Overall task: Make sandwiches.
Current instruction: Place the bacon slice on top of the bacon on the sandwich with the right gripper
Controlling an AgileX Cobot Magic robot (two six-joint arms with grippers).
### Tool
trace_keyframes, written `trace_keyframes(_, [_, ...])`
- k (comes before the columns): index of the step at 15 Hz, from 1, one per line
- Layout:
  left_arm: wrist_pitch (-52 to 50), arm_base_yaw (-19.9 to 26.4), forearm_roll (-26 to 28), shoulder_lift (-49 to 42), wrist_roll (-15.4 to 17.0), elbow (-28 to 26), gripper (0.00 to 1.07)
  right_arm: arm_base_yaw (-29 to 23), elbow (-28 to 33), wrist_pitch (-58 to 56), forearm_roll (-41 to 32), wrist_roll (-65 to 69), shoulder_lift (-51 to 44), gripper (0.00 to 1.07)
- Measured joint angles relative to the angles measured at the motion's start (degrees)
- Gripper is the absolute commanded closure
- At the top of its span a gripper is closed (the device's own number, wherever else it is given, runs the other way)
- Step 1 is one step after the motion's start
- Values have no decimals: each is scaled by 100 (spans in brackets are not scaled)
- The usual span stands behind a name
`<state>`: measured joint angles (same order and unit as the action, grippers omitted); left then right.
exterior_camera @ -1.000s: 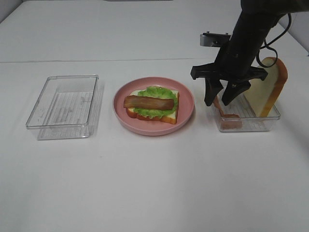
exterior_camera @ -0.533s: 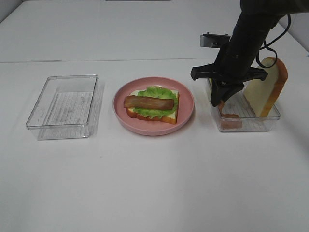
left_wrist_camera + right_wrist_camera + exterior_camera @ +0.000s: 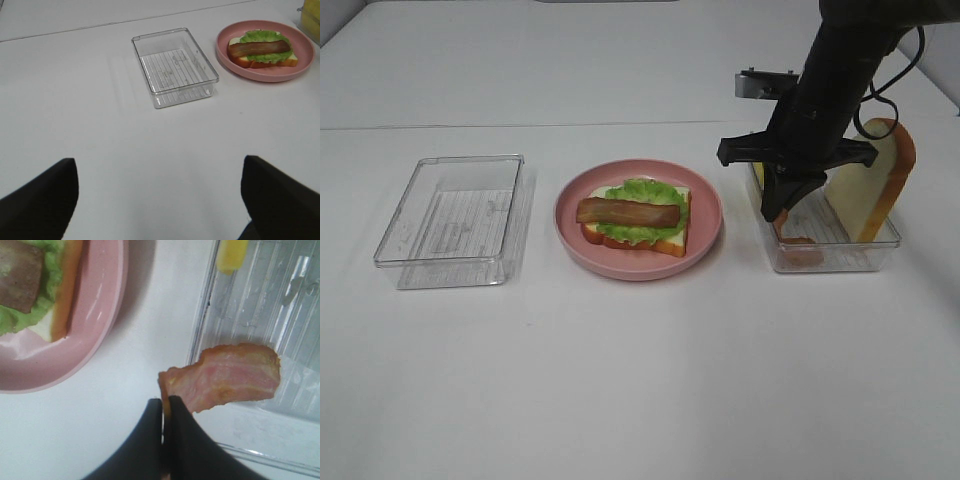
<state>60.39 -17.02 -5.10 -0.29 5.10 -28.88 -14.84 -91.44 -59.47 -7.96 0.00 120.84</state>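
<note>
At far left, the left claw (image 3: 157,162) stood wide above the white bench (image 3: 640,380), its 2 dark fingers (image 3: 40,200) well apart with nothing gripped. Next on the bench lay the left tray (image 3: 450,215), of clear plastic. Near the middle sat a round pink plate (image 3: 570,235) carrying the open sandwich (image 3: 638,222): a bottom bread slice (image 3: 670,242), a green lettuce leaf (image 3: 642,188) over it, and 1 brown bacon strip (image 3: 625,211) lying across the top. Just right of the plate, the right claw (image 3: 780,212) was pinched narrow on the end of a 2nd bacon strip (image 3: 230,377). This strip reached across the plate-side wall of the right tray (image 3: 830,262). We could not tell whether it touched the tray floor. Some yellow cheese (image 3: 232,255) showed at that tray's far left corner. A spare bread slice (image 3: 882,180) leaned upright at its right side.
</note>
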Motion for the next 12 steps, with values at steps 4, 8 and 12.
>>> trace_keyframes(4, [0, 0, 0, 0, 0, 0, 23, 0, 0, -11, 11, -34, -980, 107])
trace_keyframes(8, [0, 0, 0, 0, 0, 0, 23, 0, 0, 166, -814, -344, -1690, 107])
trace_keyframes(12, [0, 0, 0, 0, 0, 0, 23, 0, 0, 264, -2951, -1616, -1633, 107])
